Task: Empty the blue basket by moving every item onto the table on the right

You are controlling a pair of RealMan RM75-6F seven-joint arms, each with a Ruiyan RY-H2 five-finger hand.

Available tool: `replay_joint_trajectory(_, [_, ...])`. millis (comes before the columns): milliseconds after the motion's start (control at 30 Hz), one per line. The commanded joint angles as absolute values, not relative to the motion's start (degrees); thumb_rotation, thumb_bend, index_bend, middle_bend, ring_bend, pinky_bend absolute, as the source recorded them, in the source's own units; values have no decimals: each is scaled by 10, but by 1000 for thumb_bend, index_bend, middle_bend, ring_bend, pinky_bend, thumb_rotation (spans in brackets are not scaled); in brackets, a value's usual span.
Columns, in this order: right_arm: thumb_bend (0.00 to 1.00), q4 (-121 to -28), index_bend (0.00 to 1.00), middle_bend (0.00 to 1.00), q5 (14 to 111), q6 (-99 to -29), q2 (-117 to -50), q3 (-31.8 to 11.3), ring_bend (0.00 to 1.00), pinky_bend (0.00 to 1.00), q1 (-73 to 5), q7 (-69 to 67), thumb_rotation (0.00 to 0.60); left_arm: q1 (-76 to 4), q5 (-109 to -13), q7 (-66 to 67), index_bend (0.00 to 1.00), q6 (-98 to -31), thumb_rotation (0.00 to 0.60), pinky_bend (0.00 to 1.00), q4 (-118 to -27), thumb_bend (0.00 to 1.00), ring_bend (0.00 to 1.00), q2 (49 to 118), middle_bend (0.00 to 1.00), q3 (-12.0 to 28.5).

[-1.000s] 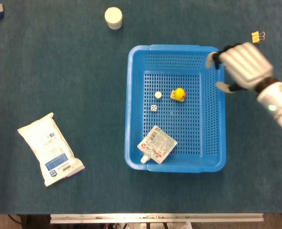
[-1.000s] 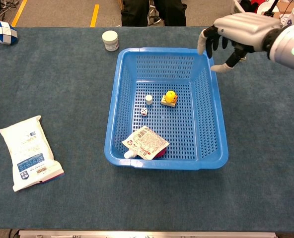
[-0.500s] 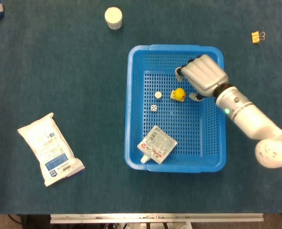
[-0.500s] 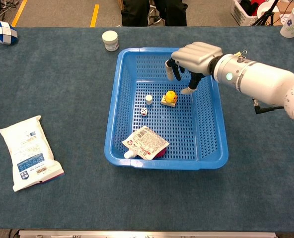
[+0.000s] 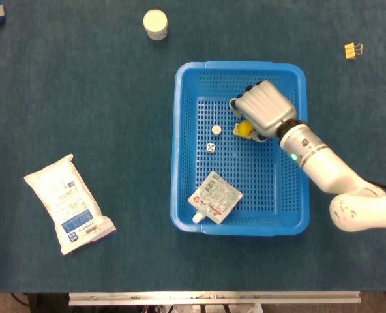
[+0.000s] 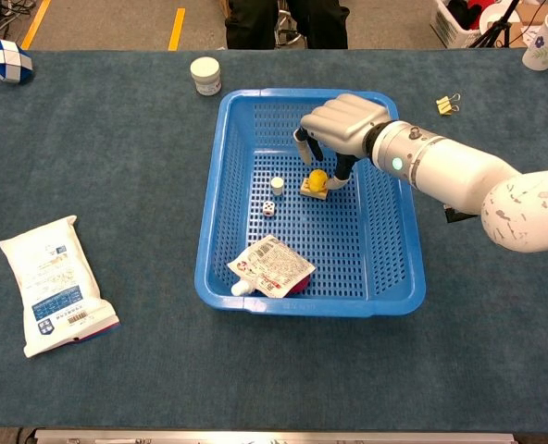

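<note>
Starting nearest the robot, the pouch [image 6: 270, 266] lies flat against the front wall of the basket [image 6: 399, 236], its spout at the rim. Thin and flat on the mesh, it will likely be hard to get fingers under, and a scrape along the floor could drag the whole basket toward the table edge.

Further in sit the die [image 6: 268, 209] and a small white cap [image 6: 277, 184], close together and just left of the duck [image 6: 317, 181]. Both are tiny; a broad hand coming down could knock them aside, or a finger could bump one into a corner where it is harder to pinch.

Over the duck hangs the right hand [image 6: 341, 126], fingers curled downward on either side of the toy. From the head view most of the duck [image 5: 244, 128] shows beside the palm; I cannot tell whether the fingers touch it yet, and it does not look held. The toy sits on a small tan base, so a lopsided squeeze may tip it or squirt it out sideways toward the die. Lifting too low on the way right could catch the basket wall.

No left hand shows in either view.

Beyond the basket, a binder clip [image 6: 448, 104] rests on the right-hand table, where a careless drop could land on it.
</note>
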State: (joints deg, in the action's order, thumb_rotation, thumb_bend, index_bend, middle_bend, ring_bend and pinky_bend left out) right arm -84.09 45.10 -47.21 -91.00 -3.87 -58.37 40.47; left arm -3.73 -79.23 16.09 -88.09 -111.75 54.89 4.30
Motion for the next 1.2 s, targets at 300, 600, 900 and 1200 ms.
replay_joint_trajectory(300, [209,-823,473,500,429,-470,-933,-34,375,424,-604,433,600,-36,-792,149,394,-882,600,152,-1113,299,259,546,279,45])
replay_joint_trajectory(600, [216,-825,477,500,401,-465,-935,-29,375,427,-619,452,600,-30,-792,141,393,-889,600,150,-1111,299,260,542,277,45])
replay_joint_trajectory(900, [248,-827,555,535,382,-473,-936,-24,378,448,-627,462,600,-30,-795,133,394,-887,600,150,-1108,298,259,539,276,45])
replay_joint_trajectory(1200, [251,-847,569,539,389,-480,-922,-33,394,469,-626,441,600,-34,-790,129,393,-882,600,150,-1102,298,259,541,276,50])
